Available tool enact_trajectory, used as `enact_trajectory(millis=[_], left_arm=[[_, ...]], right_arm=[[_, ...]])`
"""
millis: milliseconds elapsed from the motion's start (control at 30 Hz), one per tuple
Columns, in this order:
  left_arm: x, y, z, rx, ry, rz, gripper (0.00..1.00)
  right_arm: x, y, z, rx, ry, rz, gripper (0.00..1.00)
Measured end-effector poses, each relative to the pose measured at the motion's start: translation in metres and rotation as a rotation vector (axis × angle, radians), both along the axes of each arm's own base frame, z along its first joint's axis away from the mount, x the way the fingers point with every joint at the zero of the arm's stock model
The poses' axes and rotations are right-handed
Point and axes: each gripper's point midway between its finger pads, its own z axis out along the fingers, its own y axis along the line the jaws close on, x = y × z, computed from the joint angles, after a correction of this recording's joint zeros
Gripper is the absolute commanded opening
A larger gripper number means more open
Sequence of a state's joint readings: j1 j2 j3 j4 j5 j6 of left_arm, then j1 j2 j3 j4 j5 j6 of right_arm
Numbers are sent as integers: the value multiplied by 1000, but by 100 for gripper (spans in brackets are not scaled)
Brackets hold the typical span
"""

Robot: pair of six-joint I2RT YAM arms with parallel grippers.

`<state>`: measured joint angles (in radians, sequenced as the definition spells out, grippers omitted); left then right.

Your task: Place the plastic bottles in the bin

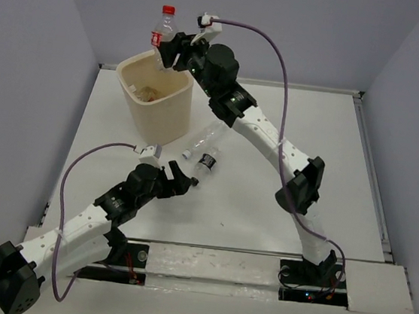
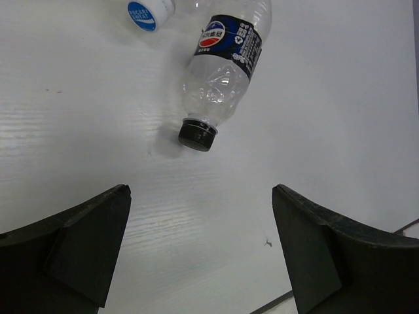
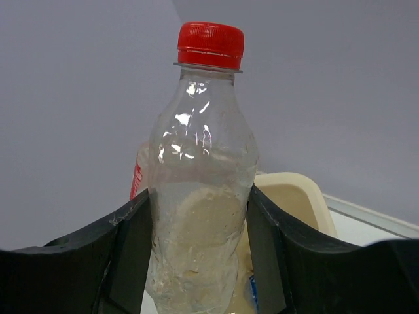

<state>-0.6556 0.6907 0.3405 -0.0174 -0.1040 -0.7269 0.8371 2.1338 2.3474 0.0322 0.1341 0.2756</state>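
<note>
My right gripper (image 1: 167, 49) is shut on a clear red-capped bottle (image 1: 162, 27) with a red label, held upright above the far rim of the cream-beige bin (image 1: 158, 109). In the right wrist view the bottle (image 3: 200, 190) sits between my fingers, with the bin (image 3: 294, 196) below. My left gripper (image 1: 184, 178) is open and empty, just short of a black-capped, black-labelled bottle (image 1: 206, 166) lying on the table; that bottle shows in the left wrist view (image 2: 222, 72). A white-capped bottle (image 1: 202, 141) lies beside it, its cap in the left wrist view (image 2: 149, 13).
The bin holds something pale at its bottom (image 1: 147, 93), too indistinct to name. The white table (image 1: 312, 123) is walled at the back and both sides. The right arm (image 1: 272, 138) stretches diagonally over the table's middle.
</note>
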Motion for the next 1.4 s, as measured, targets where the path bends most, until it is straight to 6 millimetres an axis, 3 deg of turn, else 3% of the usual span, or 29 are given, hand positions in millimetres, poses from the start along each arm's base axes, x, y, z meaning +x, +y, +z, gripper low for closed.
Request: enact_trajectory(millis=[33, 67, 133, 167, 233, 333, 533, 600, 667, 700, 733, 800, 833, 933, 1033, 1100, 1133, 1167, 1233, 1300, 1400], left_arm=[[-1, -3, -3, 1, 11, -14, 98], [-2, -6, -5, 1, 16, -29, 98], [-2, -10, -2, -10, 6, -47, 98], [-2, -13, 1, -18, -3, -57, 99], [0, -15, 5, -25, -22, -68, 99], [3, -19, 5, -20, -35, -80, 99], [6, -27, -12, 42, 6, -113, 99], [10, -33, -10, 60, 8, -129, 99], [16, -39, -5, 73, 1, -138, 99], [21, -45, 0, 82, -8, -142, 99], [25, -49, 3, 88, -17, -147, 99], [32, -57, 8, 108, -29, -156, 99], [36, -62, 9, 119, -32, -161, 99], [50, -75, 6, 173, -30, -170, 99], [63, -85, 1, 233, -29, -170, 99], [72, -88, -1, 274, -36, -162, 98], [76, -90, -2, 290, -37, -158, 98], [81, -90, -3, 313, -42, -149, 98], [90, -89, -6, 357, -45, -128, 97], [99, -89, -12, 404, -42, -117, 94], [109, -91, -27, 461, -22, -112, 91]], right_arm=[[5, 6, -3, 4, -5, 0, 29], [18, 19, -20, -6, -2, -1, 38], [31, 35, -48, -28, 10, 0, 48], [37, 42, -66, -46, 27, 1, 59], [45, 52, -98, -81, 56, 11, 69], [49, 61, -127, -117, 87, 30, 81], [35, 51, -133, -154, 111, 51, 85], [22, 38, -128, -167, 116, 53, 86], [6, 19, -110, -166, 104, 51, 81], [-9, 1, -95, -157, 87, 47, 72], [-12, -3, -92, -158, 82, 44, 60], [-40, -43, -67, -131, 54, 22, 44], [-53, -59, -56, -113, 35, 18, 43], [-86, -113, -51, -73, 27, -16, 35], [-99, -154, -73, -57, 59, -60, 42], [-101, -182, -109, -69, 124, -101, 53], [-101, -194, -137, -87, 178, -118, 57], [-101, -199, -146, -84, 204, -123, 59], [-101, -217, -188, -114, 289, -151, 64], [-102, -228, -209, -125, 341, -168, 65], [-102, -237, -213, -112, 362, -176, 65]])
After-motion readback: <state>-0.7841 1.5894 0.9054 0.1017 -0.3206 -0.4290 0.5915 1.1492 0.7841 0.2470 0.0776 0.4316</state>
